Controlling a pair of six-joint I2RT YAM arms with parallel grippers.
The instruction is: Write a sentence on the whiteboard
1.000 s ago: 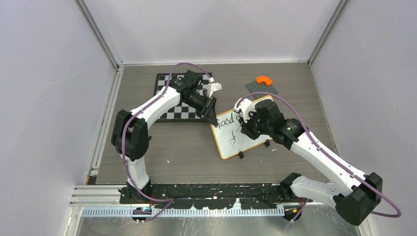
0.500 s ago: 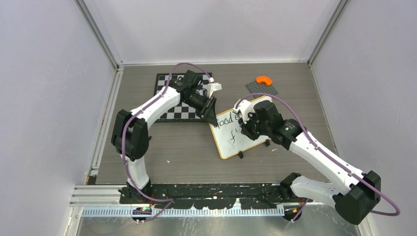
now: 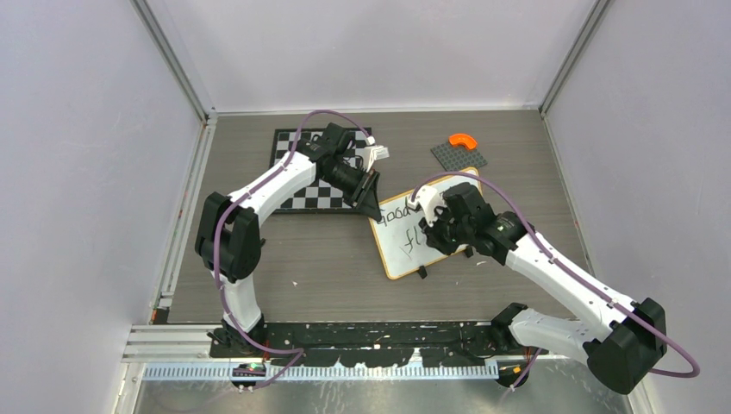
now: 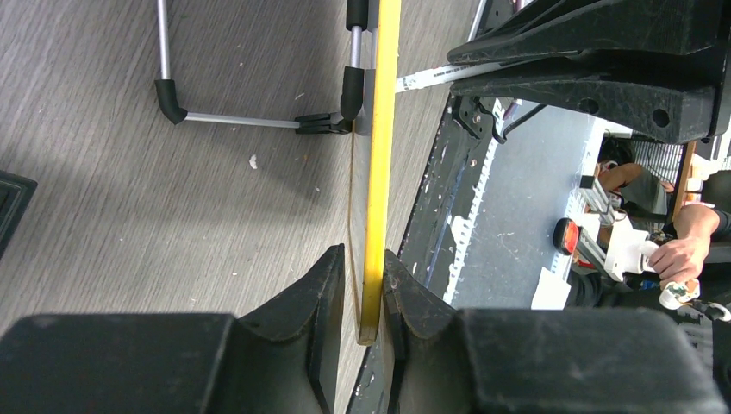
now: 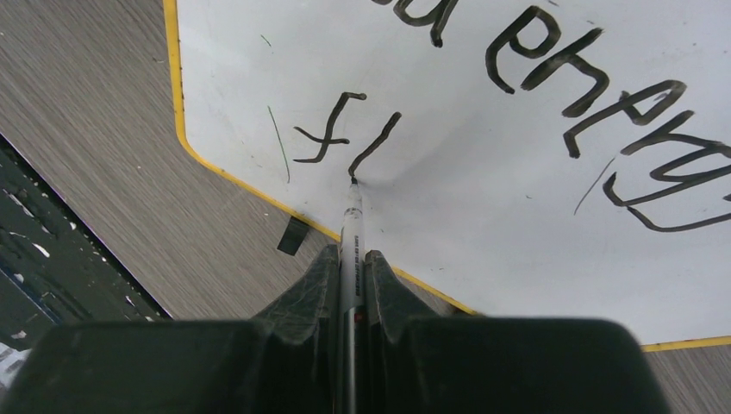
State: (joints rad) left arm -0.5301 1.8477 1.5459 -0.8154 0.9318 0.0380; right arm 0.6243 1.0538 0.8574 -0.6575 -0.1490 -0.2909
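Observation:
The whiteboard [image 3: 396, 250], white with a yellow-orange rim, lies tilted at mid-table. Black handwriting fills its top line, and "fl" sits below it [image 5: 345, 138]. My left gripper [image 3: 372, 205] is shut on the board's far-left corner. In the left wrist view the yellow rim [image 4: 379, 129] runs edge-on between my left gripper's [image 4: 364, 269] jaws. My right gripper [image 3: 434, 226] hovers over the board, shut on a slim marker [image 5: 350, 233]. The marker's tip touches the whiteboard [image 5: 534, 198] at the lower end of the "l" stroke. In the right wrist view the right gripper [image 5: 349, 259] pinches the marker's barrel.
A black-and-white chessboard [image 3: 303, 191] lies under the left arm at the back left. A grey plate [image 3: 457, 155] with an orange curved piece [image 3: 464, 139] sits at the back right. The board's black feet [image 3: 422, 272] and wire stand [image 4: 233, 119] rest on the table.
My right gripper has drawn the marker toward the near side of the board, adding an "l" stroke after the "f". The left gripper and the board have stayed put.

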